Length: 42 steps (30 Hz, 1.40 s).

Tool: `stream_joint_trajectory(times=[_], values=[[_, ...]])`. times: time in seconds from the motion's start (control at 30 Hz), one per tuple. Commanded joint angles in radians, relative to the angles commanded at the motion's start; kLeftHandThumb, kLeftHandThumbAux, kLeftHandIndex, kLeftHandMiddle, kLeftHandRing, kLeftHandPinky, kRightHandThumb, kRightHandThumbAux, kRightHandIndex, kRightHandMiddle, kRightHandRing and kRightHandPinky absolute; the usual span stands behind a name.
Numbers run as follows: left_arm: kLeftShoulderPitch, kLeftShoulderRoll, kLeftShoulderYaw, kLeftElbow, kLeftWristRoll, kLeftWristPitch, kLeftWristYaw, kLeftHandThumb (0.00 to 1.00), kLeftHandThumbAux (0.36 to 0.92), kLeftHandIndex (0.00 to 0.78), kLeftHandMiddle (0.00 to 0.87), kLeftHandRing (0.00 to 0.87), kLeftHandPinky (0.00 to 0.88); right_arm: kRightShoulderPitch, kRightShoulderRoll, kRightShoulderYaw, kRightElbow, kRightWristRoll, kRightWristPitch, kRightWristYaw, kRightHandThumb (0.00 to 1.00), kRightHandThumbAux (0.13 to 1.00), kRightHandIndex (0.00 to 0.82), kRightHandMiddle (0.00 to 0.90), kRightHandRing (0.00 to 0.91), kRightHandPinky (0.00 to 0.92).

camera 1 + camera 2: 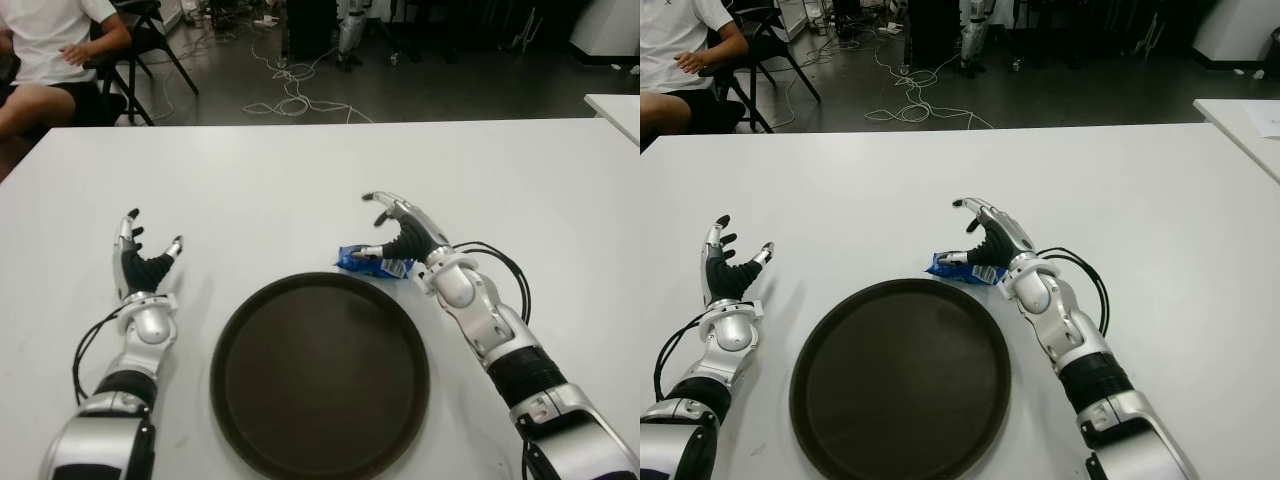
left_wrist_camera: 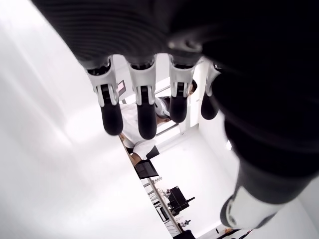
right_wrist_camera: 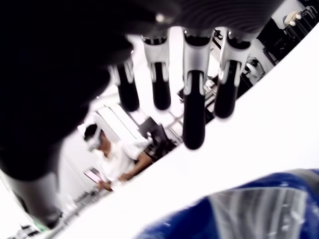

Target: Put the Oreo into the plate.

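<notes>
Right hand: fingers spread, holding nothing, just above the packet.
Blue foil Oreo packet: on the white table, under that palm.
Round dark-brown plate: beside the packet, bare.
Left hand: fingers apart, left of the plate.

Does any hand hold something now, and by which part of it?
Nothing is held. The right hand is open beside the blue Oreo pack lying on the table; the left hand is open too.

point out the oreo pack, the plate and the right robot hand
oreo pack (image 1: 352, 259), left eye view, on its blue wrapper
plate (image 1: 320, 375), left eye view, on its bare middle
right robot hand (image 1: 405, 236), left eye view, on its palm
</notes>
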Motion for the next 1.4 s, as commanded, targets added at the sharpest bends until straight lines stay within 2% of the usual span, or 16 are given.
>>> stream_joint_trajectory(times=[0.2, 0.47, 0.83, 1.4], values=[[0.001, -0.001, 0.001, -0.002, -0.002, -0.002, -0.002, 0.275, 0.762, 0.119, 0.115, 0.133, 0.188, -0.001, -0.005, 0.009, -0.019, 0.001, 0.027, 0.019, 0.0, 0.63, 0.0, 0.0, 0.0, 0.021], [0.002, 0.0, 0.0, -0.003, 0.0, -0.011, -0.003, 0.271, 0.769, 0.122, 0.119, 0.142, 0.202, -0.006, -0.012, 0.017, -0.017, 0.01, 0.026, 0.033, 0.0, 0.628, 0.0, 0.0, 0.0, 0.016], [0.002, 0.0, -0.006, -0.004, 0.012, -0.006, 0.013, 0.285, 0.775, 0.122, 0.113, 0.142, 0.218, -0.011, -0.037, 0.045, -0.041, -0.019, 0.053, 0.084, 0.0, 0.623, 0.0, 0.0, 0.0, 0.0], [0.002, -0.003, -0.004, -0.005, 0.005, -0.006, 0.003, 0.272, 0.771, 0.118, 0.115, 0.146, 0.222, -0.012, -0.052, 0.054, -0.069, -0.024, 0.091, 0.123, 0.0, 0.634, 0.0, 0.0, 0.0, 0.0]])
